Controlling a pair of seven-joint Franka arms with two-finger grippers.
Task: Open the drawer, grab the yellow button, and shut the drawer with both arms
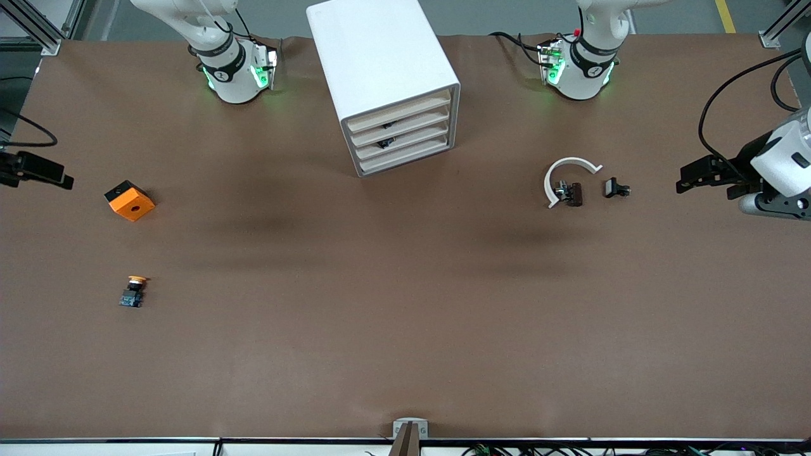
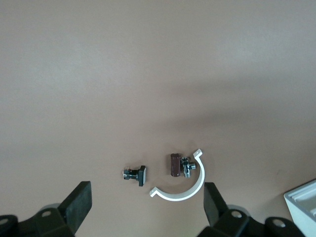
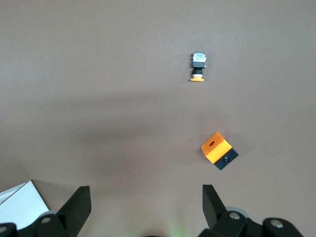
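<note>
The white cabinet (image 1: 380, 69) stands at the table's middle, between the arm bases, and its stacked drawers (image 1: 403, 140) all sit flush. The button (image 1: 133, 291), with an orange cap and a bluish base, lies on the bare table toward the right arm's end, nearer the front camera than the orange cube (image 1: 130, 201). It also shows in the right wrist view (image 3: 198, 66). My right gripper (image 1: 63, 177) hangs open and empty at that table end (image 3: 145, 207). My left gripper (image 1: 687, 177) hangs open and empty at the left arm's end (image 2: 148, 207).
A white arc (image 1: 567, 177) with a dark clip (image 1: 570, 193) inside it and a second clip (image 1: 616, 188) beside it lie toward the left arm's end; they show in the left wrist view (image 2: 180, 185). A cabinet corner shows there too (image 2: 303, 202). The cube appears in the right wrist view (image 3: 218, 150).
</note>
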